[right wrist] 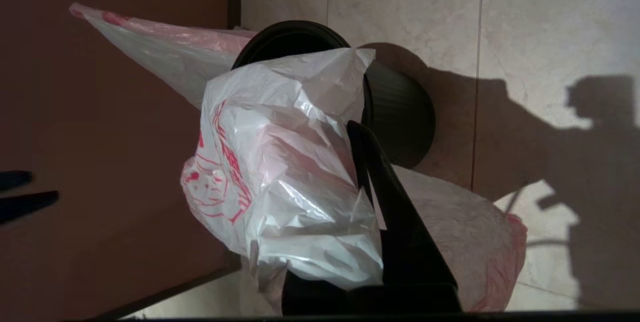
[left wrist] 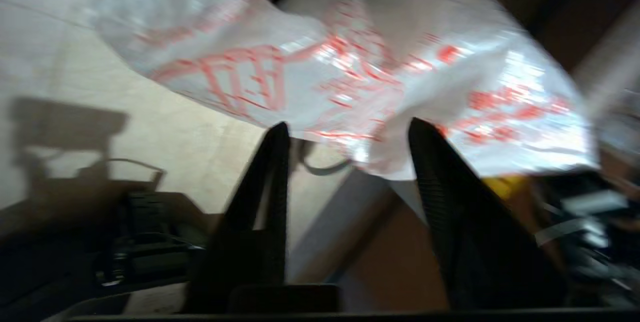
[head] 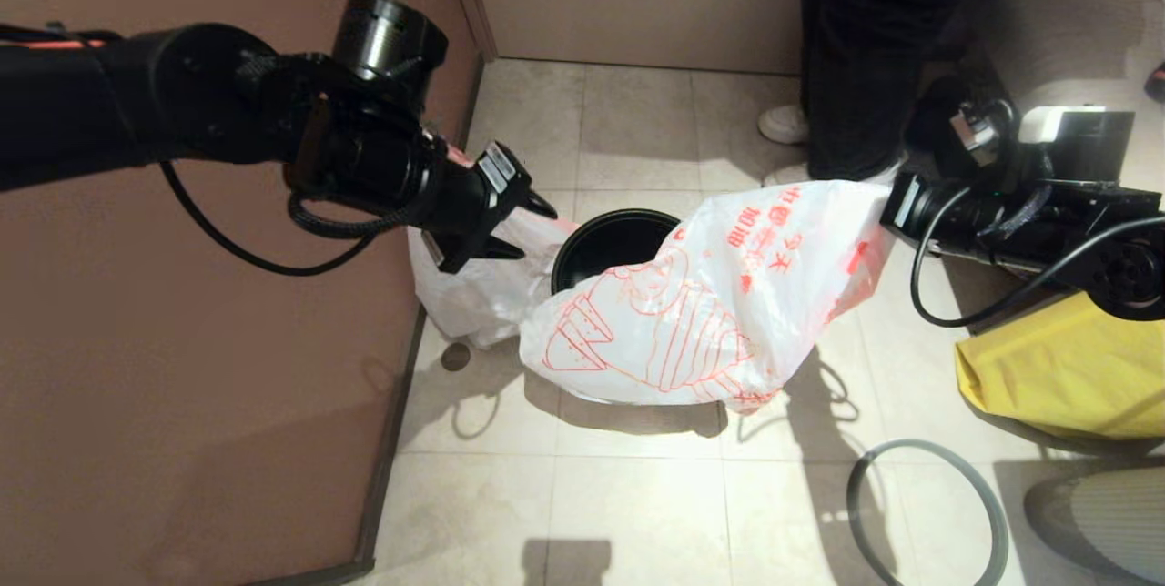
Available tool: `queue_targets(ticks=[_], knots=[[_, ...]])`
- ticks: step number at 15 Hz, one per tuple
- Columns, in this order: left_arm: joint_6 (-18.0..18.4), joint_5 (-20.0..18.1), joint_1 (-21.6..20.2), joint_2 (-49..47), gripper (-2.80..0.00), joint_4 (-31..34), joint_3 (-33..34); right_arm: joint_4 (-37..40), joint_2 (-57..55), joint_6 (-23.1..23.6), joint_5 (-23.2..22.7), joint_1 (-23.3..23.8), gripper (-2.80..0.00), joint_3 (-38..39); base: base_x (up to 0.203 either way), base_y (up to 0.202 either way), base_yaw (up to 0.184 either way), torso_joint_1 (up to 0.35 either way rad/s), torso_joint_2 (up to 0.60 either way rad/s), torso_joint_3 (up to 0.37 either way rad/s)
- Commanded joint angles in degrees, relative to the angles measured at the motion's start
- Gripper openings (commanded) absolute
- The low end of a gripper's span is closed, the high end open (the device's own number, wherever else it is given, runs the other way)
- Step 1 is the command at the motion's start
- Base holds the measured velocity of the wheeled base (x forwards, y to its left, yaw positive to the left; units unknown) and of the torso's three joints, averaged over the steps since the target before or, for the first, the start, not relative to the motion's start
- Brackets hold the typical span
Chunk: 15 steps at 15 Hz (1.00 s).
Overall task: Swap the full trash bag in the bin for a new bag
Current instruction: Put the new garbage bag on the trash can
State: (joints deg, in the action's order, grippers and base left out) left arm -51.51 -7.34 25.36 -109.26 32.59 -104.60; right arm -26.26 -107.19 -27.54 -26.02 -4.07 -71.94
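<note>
The new bag [head: 692, 313], limp and printed with a bold red cartoon figure, hangs spread in the air just in front of the bin [head: 608, 240], covering part of the near side of its mouth. One end of it is pinched in the fingers of the right gripper [head: 890, 199], which are closed tight on the plastic; the right wrist view shows the film bunched against a dark finger [right wrist: 380, 187]. The bin stands on the tiled floor beside the brown wall, its mouth dark and apparently unlined. Limp, pink-edged film shows beside the bin on the wall side. The grey ring rim [head: 928, 513] lies on the floor well apart, near a yellow bag [head: 1065, 368].

The left gripper [head: 523, 227] hovers over the limp film on the bin's wall side, beside the bin's rim, near the free end of the new bag. In the left wrist view its fingers [left wrist: 272, 162] stand partly apart with the printed plastic just beyond their tips; that view is smeared, so I cannot tell whether any film lies between them, though it looks like nothing is caught yet.

The step in hand appears to be opening the new bag over the bin. Next, the left fingers probably need to catch the free edge opposite the right grip, so the two arms can pull the mouth apart and lower it into the bin.
</note>
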Motion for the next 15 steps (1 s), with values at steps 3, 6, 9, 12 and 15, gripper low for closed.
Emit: queue_targets(ticks=[3,6,9,12,15], knots=[[1.6,8.4,0.4,-8.1,-2.80,9.1,2.1,1.1,-0.2,-2.7,-0.1,-0.5,-2.80,-2.6,0.000,0.000,0.000,0.000,0.00,0.000],[2.4,9.0,2.2,-9.0,-2.80,12.9,8.7,2.8,-1.1,-2.8,-0.1,-1.1,-2.80,-4.9,0.000,0.000,0.000,0.000,0.00,0.000],[2.8,9.1,3.5,-13.0,-2.80,12.8,11.6,2.8,-1.3,-2.8,0.0,-1.6,-2.80,-5.5,0.000,0.000,0.000,0.000,0.00,0.000],[2.9,9.1,3.9,-19.4,-2.80,6.5,9.5,2.8,-1.1,-2.9,0.1,-2.2,-2.80,-5.6,0.000,0.000,0.000,0.000,0.00,0.000],[5.6,13.8,4.4,-26.3,-2.80,4.9,4.9,3.4,-1.3,-3.0,0.1,-2.1,-2.80,-6.5,0.000,0.000,0.000,0.000,0.00,0.000]])
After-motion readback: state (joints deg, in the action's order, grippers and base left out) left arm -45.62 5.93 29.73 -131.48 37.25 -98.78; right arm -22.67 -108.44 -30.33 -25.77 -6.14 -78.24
